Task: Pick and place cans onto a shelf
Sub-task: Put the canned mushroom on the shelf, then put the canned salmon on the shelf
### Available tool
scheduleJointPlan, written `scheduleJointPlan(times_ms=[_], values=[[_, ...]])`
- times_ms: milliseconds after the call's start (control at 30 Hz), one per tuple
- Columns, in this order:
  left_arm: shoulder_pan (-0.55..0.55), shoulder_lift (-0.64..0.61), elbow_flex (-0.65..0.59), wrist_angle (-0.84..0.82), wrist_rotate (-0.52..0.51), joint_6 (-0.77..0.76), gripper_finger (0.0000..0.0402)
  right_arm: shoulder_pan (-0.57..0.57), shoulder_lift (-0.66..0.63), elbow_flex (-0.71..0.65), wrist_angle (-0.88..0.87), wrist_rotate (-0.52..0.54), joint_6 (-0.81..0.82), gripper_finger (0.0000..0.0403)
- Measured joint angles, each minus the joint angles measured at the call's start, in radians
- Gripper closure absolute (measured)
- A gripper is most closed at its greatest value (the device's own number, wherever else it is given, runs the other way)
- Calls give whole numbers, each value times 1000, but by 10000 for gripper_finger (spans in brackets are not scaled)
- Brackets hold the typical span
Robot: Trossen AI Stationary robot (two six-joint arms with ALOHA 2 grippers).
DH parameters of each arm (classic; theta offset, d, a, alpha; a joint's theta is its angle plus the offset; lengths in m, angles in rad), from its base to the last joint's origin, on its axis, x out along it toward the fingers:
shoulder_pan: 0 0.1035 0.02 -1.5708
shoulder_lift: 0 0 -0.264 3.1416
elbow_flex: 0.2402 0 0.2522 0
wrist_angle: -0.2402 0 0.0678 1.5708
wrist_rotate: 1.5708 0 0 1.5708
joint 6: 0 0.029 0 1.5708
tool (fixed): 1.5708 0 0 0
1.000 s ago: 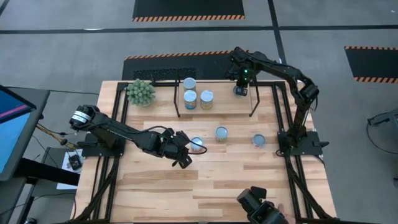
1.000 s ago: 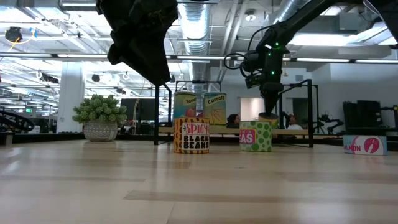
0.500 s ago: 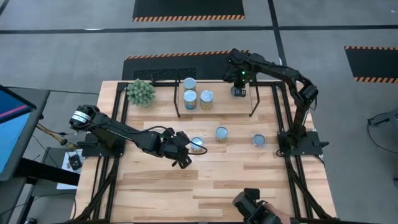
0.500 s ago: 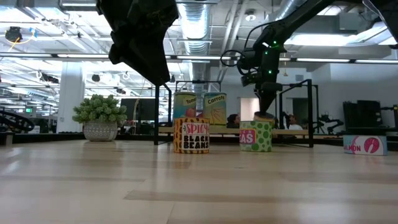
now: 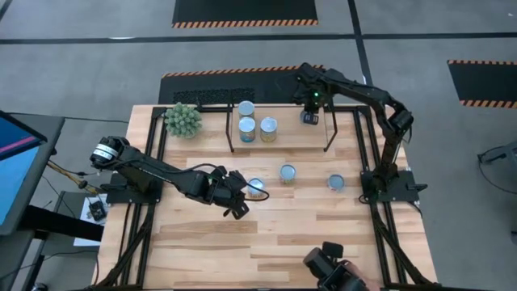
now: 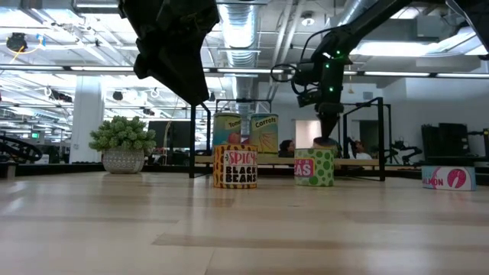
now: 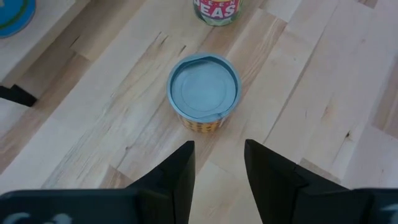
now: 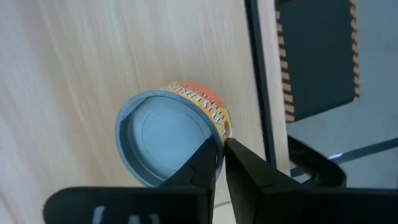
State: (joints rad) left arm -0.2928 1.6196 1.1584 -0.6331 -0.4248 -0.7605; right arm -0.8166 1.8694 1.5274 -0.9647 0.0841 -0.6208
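Three cans stand on the table: an orange-labelled one, a green one and a flat one. Three more cans stand on the shelf at the far side. My left gripper is open above the table, just short of the orange-labelled can. My right gripper is over the shelf's right end, its fingers nearly closed at the rim of an orange-labelled can that stands on the light board. My right gripper comes from above, pointing down, and its fingertips close on the can's rim at one side of its top. One finger seems to be over the top and one outside the wall. The can stands upright on the shelf board.
A green spiky plant in a pot stands at the far left corner. The black table frame runs along both sides. A dark device shows at the near edge. The near half of the wood table holds nothing else.
My right gripper has shifted a little toward the table's left over the shelf's right end, staying at the same height. My left gripper has kept still.
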Motion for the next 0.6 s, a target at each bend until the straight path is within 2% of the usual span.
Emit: scheduleJointPlan(times_ms=[133, 367, 467, 600], values=[[0, 0, 0, 0, 0, 0, 274, -9, 0, -27, -16, -1, 5, 326], [0, 0, 0, 0, 0, 0, 274, -16, 0, -67, -14, 5, 18, 240], [0, 0, 0, 0, 0, 1, 274, -13, 0, -66, 4, 55, 19, 212], [0, 0, 0, 0, 0, 1, 274, -2, 0, -34, -10, 122, 21, 193]])
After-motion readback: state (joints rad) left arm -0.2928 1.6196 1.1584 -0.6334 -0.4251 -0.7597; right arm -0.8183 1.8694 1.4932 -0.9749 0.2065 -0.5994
